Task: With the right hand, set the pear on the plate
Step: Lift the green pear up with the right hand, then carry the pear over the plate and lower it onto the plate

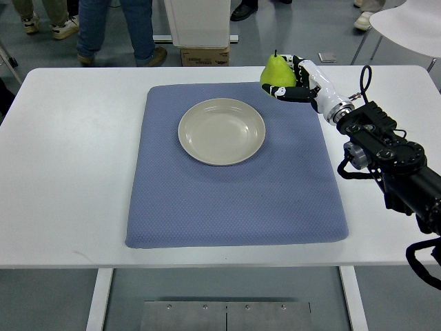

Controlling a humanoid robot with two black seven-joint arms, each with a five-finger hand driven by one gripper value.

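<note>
Your pear (277, 69) sits upright in the right hand (295, 81), whose fingers (281, 91) curl around its lower half, at the far right corner of the blue mat (234, 186). The plate (222, 131) lies apart from it, on the mat's far half toward the desk's far edge, with nothing on it. The right arm (386, 152) reaches in over the right edge of the white desk (69, 179). People's legs (114, 27) stand beyond the far edge.
</note>
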